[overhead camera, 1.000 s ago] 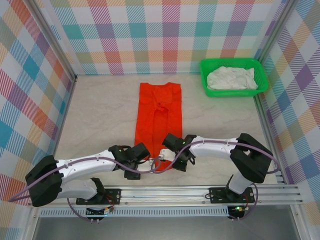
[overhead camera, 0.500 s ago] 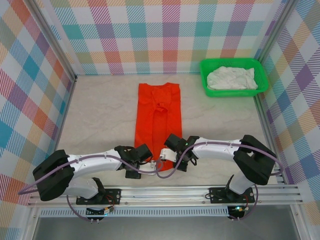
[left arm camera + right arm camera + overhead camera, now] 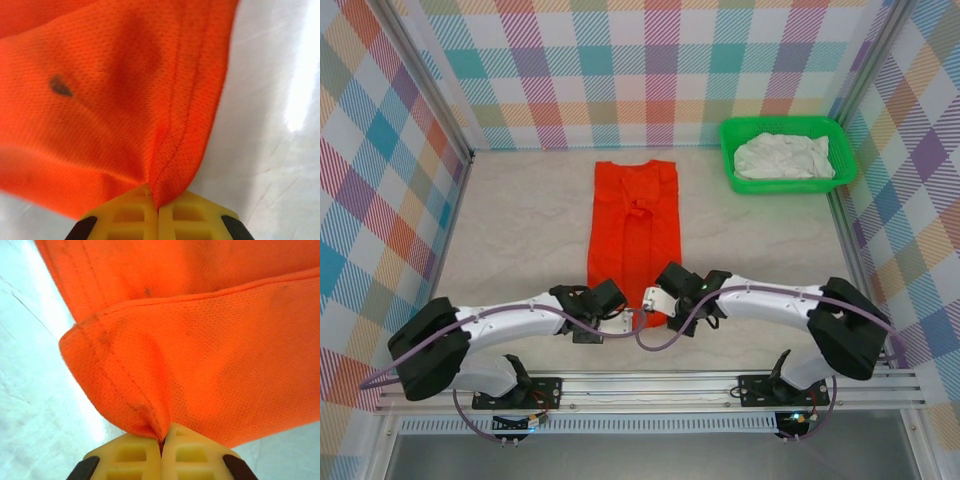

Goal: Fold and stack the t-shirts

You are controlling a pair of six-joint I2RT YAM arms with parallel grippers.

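The left tool (image 3: 159, 206) and right tool (image 3: 162, 438) each clamp a hem corner of the orange-red mesh-cloth t-shirt (image 3: 635, 235) at the desk's (image 3: 520, 230) near edge, presumably for an even fold.

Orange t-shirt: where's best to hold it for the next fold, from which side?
Grip the orange t-shirt at its near hem corners, from the near edge: it lies flat, a long strip running away from the arms. The left gripper and right gripper are shut there.
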